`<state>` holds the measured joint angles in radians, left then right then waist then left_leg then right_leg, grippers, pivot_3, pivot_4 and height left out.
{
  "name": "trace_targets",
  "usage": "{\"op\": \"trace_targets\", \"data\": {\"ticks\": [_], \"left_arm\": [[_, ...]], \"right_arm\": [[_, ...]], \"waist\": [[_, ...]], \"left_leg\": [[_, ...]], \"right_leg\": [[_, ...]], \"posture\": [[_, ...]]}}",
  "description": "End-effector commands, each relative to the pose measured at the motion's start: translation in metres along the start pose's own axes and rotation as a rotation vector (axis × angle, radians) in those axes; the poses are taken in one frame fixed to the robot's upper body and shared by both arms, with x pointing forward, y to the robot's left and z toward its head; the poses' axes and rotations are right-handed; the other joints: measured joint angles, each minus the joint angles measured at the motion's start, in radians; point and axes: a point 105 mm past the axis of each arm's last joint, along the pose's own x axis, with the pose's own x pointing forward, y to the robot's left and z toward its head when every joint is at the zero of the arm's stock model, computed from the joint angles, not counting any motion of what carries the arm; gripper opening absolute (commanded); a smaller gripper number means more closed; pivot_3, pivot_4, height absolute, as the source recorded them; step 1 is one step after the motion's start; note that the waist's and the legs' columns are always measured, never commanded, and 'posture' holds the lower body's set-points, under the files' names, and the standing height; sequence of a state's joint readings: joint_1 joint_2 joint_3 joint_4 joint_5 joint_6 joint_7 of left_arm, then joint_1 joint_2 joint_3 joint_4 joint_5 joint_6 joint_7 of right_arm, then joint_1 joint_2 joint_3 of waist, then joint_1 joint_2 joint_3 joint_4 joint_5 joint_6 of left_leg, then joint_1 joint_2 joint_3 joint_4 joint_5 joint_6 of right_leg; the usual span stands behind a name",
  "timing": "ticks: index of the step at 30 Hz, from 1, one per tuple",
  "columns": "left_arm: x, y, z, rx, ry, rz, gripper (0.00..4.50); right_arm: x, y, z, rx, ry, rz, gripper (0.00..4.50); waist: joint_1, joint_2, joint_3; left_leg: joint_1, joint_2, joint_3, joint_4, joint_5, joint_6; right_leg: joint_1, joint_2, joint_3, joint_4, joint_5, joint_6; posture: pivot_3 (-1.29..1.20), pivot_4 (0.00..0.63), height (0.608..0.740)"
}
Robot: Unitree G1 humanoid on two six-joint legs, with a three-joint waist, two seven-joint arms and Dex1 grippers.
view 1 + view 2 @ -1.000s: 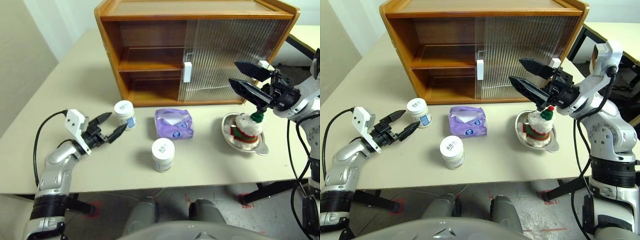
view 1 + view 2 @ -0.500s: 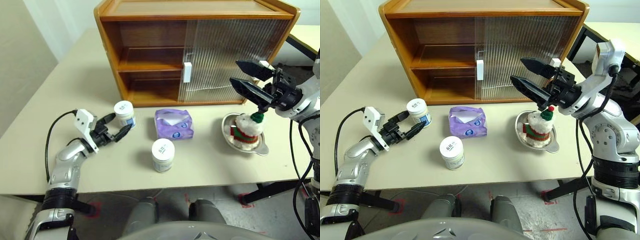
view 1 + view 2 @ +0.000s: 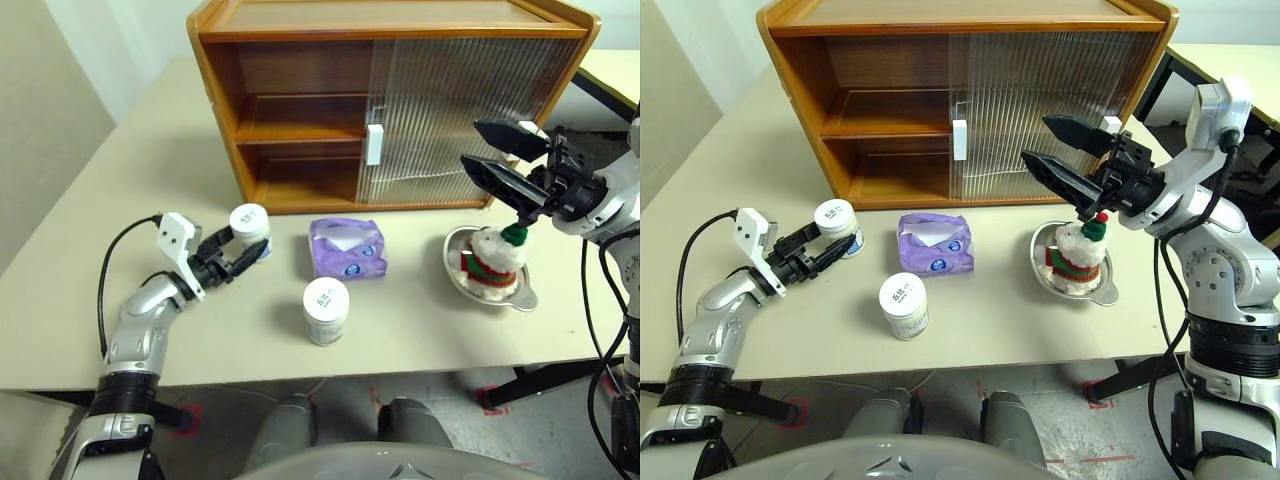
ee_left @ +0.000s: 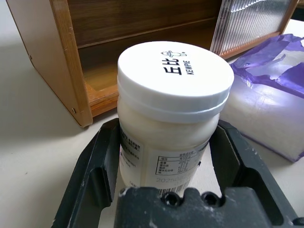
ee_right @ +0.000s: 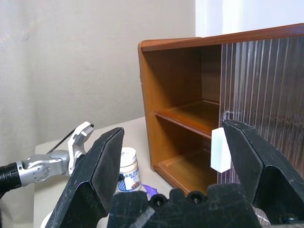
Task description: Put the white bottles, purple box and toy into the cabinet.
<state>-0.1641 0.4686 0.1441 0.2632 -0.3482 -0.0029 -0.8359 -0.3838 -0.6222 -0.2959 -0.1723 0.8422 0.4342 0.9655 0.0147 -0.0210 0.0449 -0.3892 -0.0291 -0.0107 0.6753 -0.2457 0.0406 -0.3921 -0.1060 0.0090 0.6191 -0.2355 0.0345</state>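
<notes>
— Two white jars on the table [image 3: 130, 170]: one [image 3: 250, 228] standing just in front of the cabinet's [image 3: 300, 110] open left half, the other [image 3: 326, 309] nearer the table's front edge, in front of the purple tissue pack [image 3: 347, 248].

— Any writing?

— Readable in the left wrist view: "KEWPIE" plus two Chinese characters on the far jar's lid [image 4: 173, 78], fine print on its label too small to make out. Round printed mark on the near jar's lid, illegible from the head views.

— Left gripper [image 3: 240, 253]?

— Fingers [image 4: 102, 161] on either side of the far jar, close against its sides; firm grip or not, cannot tell. Jar upright on the table.

— Right gripper [image 3: 498, 155]?

— Spread wide, holding nothing, raised above the plush toy [image 3: 492, 258], which sits in a steel bowl [image 3: 520, 296] right of the tissue pack.

— Extra from the right wrist view?

— White door handle [image 5: 220, 150] seen between the spread fingers, with the left gripper [image 5: 78, 142] beyond at the far jar.
</notes>
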Motion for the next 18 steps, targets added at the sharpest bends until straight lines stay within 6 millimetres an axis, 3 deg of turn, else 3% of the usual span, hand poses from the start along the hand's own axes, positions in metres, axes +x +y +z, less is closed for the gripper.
{"op": "trace_targets", "data": {"ticks": [1, 5, 18], "left_arm": [[-0.008, -0.001, -0.011, -0.008, 0.043, 0.0, 3.08], [0.001, -0.003, -0.011, -0.023, 0.024, 0.004, 3.08], [0.072, -0.004, 0.044, -0.127, -0.178, 0.091, 3.08]], "right_arm": [[-0.002, 0.0, 0.005, -0.018, -0.007, -0.003, 4.5], [-0.001, 0.0, 0.005, -0.018, -0.009, -0.001, 4.5], [-0.001, 0.002, 0.004, -0.018, -0.013, -0.005, 4.5]], "waist": [[-0.003, 0.0, 0.0], [-0.002, 0.0, 0.0], [0.0, -0.001, 0.0]], "left_leg": [[0.0, 0.0, 0.0, -0.001, 0.0, 0.0], [0.0, 0.001, 0.0, -0.002, 0.0, 0.0], [-0.001, 0.0, 0.003, 0.001, 0.0, 0.0]], "right_leg": [[0.0, 0.0, 0.0, 0.0, 0.0, 0.0], [0.0, 0.0, 0.0, -0.001, 0.0, -0.001], [0.0, 0.005, -0.001, -0.001, 0.001, 0.002]], "posture": [[-0.04, 0.0, 0.74], [-0.04, 0.0, 0.74], [-0.06, 0.0, 0.74]]}}
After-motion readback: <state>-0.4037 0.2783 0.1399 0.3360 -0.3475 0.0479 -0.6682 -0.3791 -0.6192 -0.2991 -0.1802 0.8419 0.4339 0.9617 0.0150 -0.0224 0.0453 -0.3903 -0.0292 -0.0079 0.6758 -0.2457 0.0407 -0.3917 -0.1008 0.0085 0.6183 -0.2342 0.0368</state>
